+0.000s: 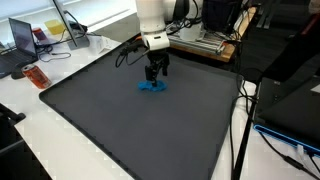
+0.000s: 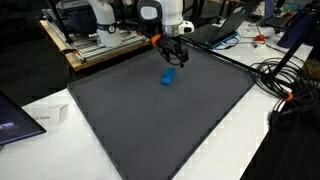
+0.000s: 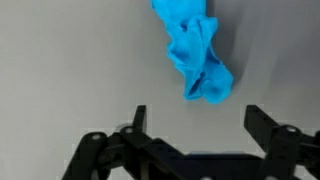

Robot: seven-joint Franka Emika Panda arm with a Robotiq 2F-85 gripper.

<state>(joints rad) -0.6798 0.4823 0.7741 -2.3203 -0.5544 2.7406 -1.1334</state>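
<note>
A crumpled bright blue cloth lies on the dark grey mat; it also shows as a small blue heap in both exterior views. My gripper hangs just above it, open, its two black fingers spread wide with nothing between them. In the wrist view the cloth sits just beyond the fingertips, slightly toward the right finger. In an exterior view the gripper is directly over the cloth, close to the mat.
The mat covers most of a white table. At the table's far edge are a laptop, a red-brown object and cables. A white box sits near a mat corner. Equipment racks stand behind the arm.
</note>
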